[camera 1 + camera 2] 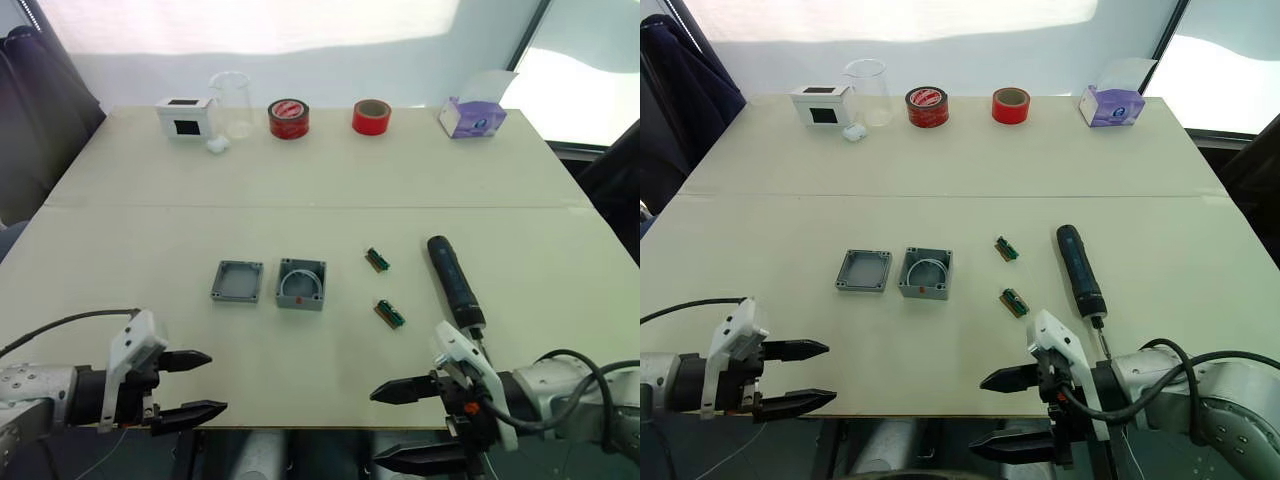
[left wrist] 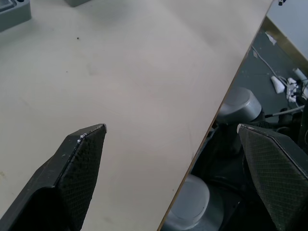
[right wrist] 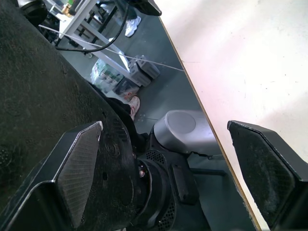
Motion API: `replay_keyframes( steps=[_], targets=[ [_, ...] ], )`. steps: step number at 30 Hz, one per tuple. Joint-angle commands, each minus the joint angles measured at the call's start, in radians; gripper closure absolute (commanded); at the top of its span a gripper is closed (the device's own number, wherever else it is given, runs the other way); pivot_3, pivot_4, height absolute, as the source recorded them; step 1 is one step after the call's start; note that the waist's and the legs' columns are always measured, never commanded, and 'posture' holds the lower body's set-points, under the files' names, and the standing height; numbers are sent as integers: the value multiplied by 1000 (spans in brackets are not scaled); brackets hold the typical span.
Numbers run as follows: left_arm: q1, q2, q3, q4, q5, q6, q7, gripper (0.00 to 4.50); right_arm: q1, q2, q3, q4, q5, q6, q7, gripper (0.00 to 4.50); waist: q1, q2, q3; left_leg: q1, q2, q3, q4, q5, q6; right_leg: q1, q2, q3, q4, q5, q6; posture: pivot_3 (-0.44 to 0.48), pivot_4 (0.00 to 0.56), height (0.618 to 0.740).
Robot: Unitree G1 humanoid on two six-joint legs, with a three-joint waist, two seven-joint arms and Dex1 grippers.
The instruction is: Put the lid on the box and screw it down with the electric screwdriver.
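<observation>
Nothing is done yet: the lid (image 1: 237, 281) lies just left of the box (image 1: 301, 284) mid-desk, the screwdriver (image 1: 455, 282) to the right, untouched. Left claw (image 1: 192, 386) and right claw (image 1: 408, 425) hover spread at the near edge.

Pale beige table (image 1: 320, 190) with a seam across its middle. Near the centre, an open grey box (image 1: 301, 284); just left of the box, a flat grey lid (image 1: 237, 281). Right of the box, two small green parts (image 1: 377, 260) (image 1: 390, 314), then a black electric screwdriver (image 1: 456, 283). Well beyond the box, along the far edge: white box (image 1: 185, 118), clear beaker (image 1: 231, 103), two red tape rolls (image 1: 288, 119) (image 1: 371, 117), purple tissue box (image 1: 472, 117).
</observation>
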Motion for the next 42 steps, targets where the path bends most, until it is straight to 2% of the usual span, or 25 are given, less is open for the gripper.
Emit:
replay_keyframes(
  steps=[1,7,16,18,20,23,25,27,30,34,39,42],
  targets=[
    [-13,2,2,4,-9,2,-8,0,26,-18,-49,-48,11,-19,17,127,0,0,0,0,0,0,0,0,0,0,0,0,0,0,0,0,150,740],
    [-23,-5,8,3,-21,12,-4,0,35,-16,-47,-71,9,-25,-1,127,-1,0,0,0,0,0,0,0,0,1,0,0,0,0,0,0,150,740],
    [-61,13,12,26,-1,7,-7,0,-43,34,-14,-7,21,-20,-37,127,0,0,0,0,0,0,0,0,0,0,0,0,0,0,0,0,150,740],
    [-236,41,17,82,-52,24,21,0,-164,51,-20,54,121,7,-129,127,2,0,1,1,0,0,0,0,0,0,0,0,0,0,0,0,150,740],
    [-452,97,-31,129,-74,20,-4,0,-304,29,9,136,307,55,-311,127,4,0,1,0,1,-2,2,1,-1,-1,1,-2,1,2,-2,0,150,740],
    [-701,148,-182,182,-55,52,-55,0,-422,76,32,146,361,34,-432,127,0,1,0,0,0,-5,3,2,-2,0,2,-4,-1,3,-5,0,150,740],
    [-806,144,-286,212,28,-10,-84,0,-454,110,35,117,319,6,-454,127,-2,3,0,0,-2,-3,1,0,0,0,1,-3,-1,4,-4,0,150,740],
    [-939,134,-458,268,179,-121,-178,0,-476,148,66,86,268,-2,-487,127,-3,3,0,-1,-2,2,-1,1,-1,-1,3,-3,1,6,0,0,150,740],
    [-1134,62,-679,351,331,-191,-296,0,-463,163,92,59,196,0,-508,127,-1,1,1,-3,-1,5,-1,3,-4,-2,6,-4,1,6,1,0,150,740],
    [-1243,4,-841,420,471,-219,-373,0,-427,166,108,40,124,-5,-493,127,-5,1,1,-2,-1,8,5,-3,7,0,6,-2,2,6,1,0,150,740],
    [-1292,-94,-957,488,598,-260,-393,0,-380,190,121,19,46,-21,-499,127,-3,1,1,-2,0,8,6,-3,7,0,7,-1,2,7,7,0,150,740],
    [-1307,-157,-986,527,646,-258,-378,0,-368,218,126,13,22,-26,-519,127,-3,0,1,-2,0,7,6,-3,7,0,7,-1,3,7,7,0,150,740]
  ],
)
